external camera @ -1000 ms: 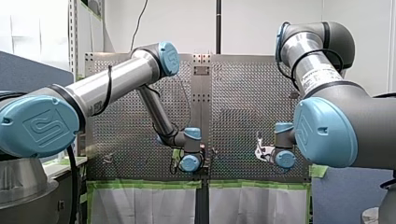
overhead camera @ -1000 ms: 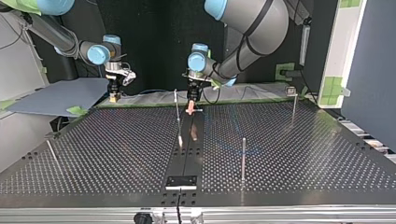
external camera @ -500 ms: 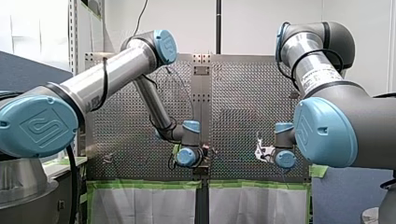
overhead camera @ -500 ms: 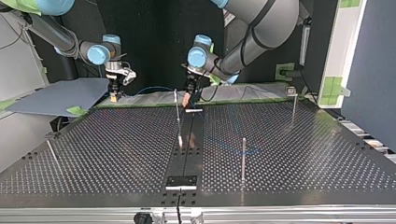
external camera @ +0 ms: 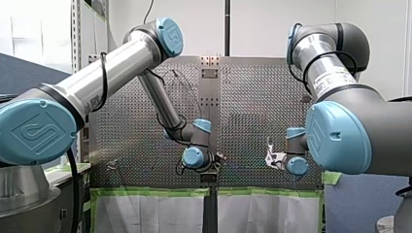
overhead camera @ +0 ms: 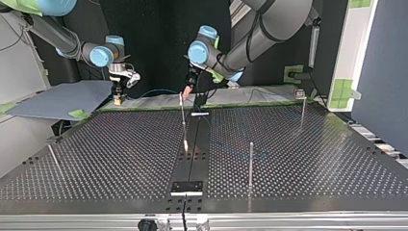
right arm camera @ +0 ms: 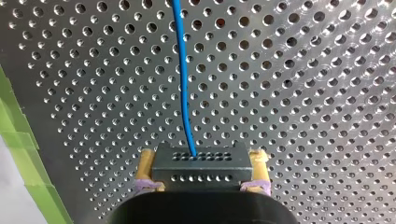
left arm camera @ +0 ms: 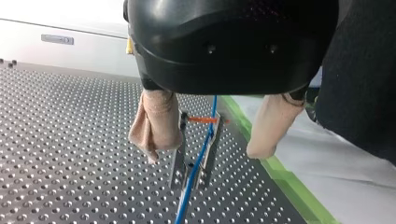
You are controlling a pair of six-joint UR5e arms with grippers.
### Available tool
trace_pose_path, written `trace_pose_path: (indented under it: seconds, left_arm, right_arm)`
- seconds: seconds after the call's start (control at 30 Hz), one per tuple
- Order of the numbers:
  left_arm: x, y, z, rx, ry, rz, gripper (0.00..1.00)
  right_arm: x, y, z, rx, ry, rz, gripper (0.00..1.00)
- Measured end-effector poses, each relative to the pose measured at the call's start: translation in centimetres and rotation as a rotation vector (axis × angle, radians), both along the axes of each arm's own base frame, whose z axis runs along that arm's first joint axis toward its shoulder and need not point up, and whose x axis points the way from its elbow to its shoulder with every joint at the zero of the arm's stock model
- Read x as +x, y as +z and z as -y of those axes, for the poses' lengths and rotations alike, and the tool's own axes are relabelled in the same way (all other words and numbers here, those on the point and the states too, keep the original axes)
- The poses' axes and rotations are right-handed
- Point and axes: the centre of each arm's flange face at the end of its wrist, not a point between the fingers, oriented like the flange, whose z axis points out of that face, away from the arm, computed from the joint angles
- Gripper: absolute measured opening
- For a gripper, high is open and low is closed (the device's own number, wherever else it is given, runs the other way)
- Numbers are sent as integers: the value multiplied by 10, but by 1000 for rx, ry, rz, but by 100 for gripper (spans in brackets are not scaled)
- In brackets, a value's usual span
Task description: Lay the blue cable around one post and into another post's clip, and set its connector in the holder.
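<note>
In the left wrist view my left gripper (left arm camera: 203,153) stands open, its beige pads (left arm camera: 156,126) apart and above a small metal clip (left arm camera: 180,161). The blue cable (left arm camera: 196,168) runs through that clip, beside an orange piece (left arm camera: 203,120). In the right wrist view my right gripper (right arm camera: 201,161) is shut on the black connector (right arm camera: 201,170), and the blue cable (right arm camera: 183,93) leads out of it over the perforated table. In the top view my left gripper (overhead camera: 186,91) hangs above the clip (overhead camera: 199,114), and my right gripper (overhead camera: 118,98) sits at the far left edge.
Thin metal posts stand on the table (overhead camera: 120,159): one near the centre strip (overhead camera: 183,118), one nearer the camera (overhead camera: 250,163), one at the right (overhead camera: 302,108). A black holder block (overhead camera: 187,186) sits at the near edge. Green tape (overhead camera: 144,107) borders the far edge.
My left gripper has risen off the clip and swung toward the top view's left, tilting as it went. The right arm has stayed still with the connector.
</note>
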Motion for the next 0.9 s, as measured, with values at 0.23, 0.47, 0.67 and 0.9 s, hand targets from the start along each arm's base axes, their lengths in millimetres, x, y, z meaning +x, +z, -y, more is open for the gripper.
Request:
trace_pose_path:
  seconds: [0.23,0.47,0.67,0.9]
  left_arm:
    - [-7,16,4,10,-9,-15,100]
    - [-10,19,8,9,-17,-17,100]
    - [-12,19,9,7,-19,-18,100]
    - [-13,19,10,0,-21,-21,100]
  right_arm:
    - [0,-1,0,2,3,0,0]
    - [0,-1,0,0,7,4,0]
    - [0,-1,0,-1,7,8,0]
    - [0,-1,0,1,7,8,0]
